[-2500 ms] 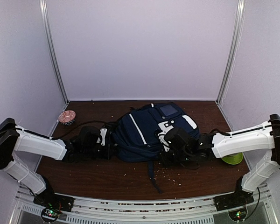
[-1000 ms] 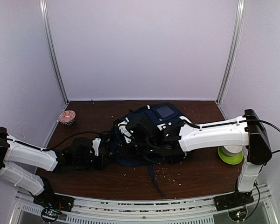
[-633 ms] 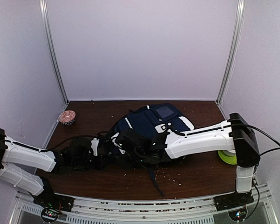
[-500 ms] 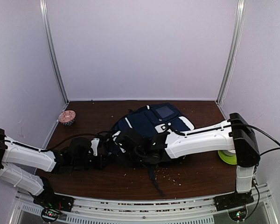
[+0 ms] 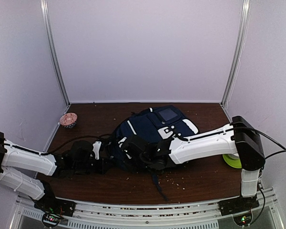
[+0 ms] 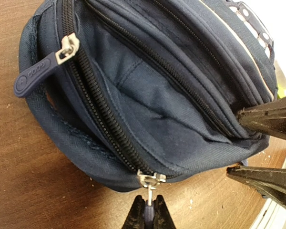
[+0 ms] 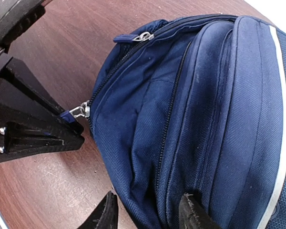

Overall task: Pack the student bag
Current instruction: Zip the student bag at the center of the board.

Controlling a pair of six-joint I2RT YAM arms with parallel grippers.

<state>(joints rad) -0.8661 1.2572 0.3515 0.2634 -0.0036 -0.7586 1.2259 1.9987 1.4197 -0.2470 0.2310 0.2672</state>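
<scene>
**A:** What fills the scene?

**B:** A dark brown table (image 5: 205, 179) walled in white. The student bag (image 5: 157, 125) lies on its side in the middle. The end with the white patches points toward the back wall, and the zippered end points near-left.

**A:** And the arms?

**B:** The right arm (image 5: 205, 143) stretches low across the table from the right and ends at the bag's near-left end. The left arm (image 5: 31, 160) lies low along the left side and reaches the same end.

**A:** What are the grippers doing?

**B:** The right gripper (image 7: 148, 214) is spread wide. In the left wrist view one finger (image 6: 262, 117) touches the fabric. The other sits over the wood just beside the bag, so the corner lies between them. The left gripper (image 6: 149, 207) is pressed together, pinching the zipper pull (image 6: 150, 180) at the bag's lowest edge.

**A:** Anything else on the table?

**B:** A lime-green dish (image 5: 236, 161) sits near the right edge, partly hidden behind the right arm. A small pink bowl (image 5: 68, 119) stands well apart by the left wall. A black strap (image 5: 156, 183) trails from the bag toward the near edge.

**A:** And the zipper itself?

**B:** It looks open between the two sliders. The second pull (image 6: 38, 71), a blue tab with a metal slider, lies further along the same track and nothing touches it.

**A:** Smallest thing?

**B:** Pale crumbs (image 5: 174, 180) scattered on the wood near the strap
</scene>
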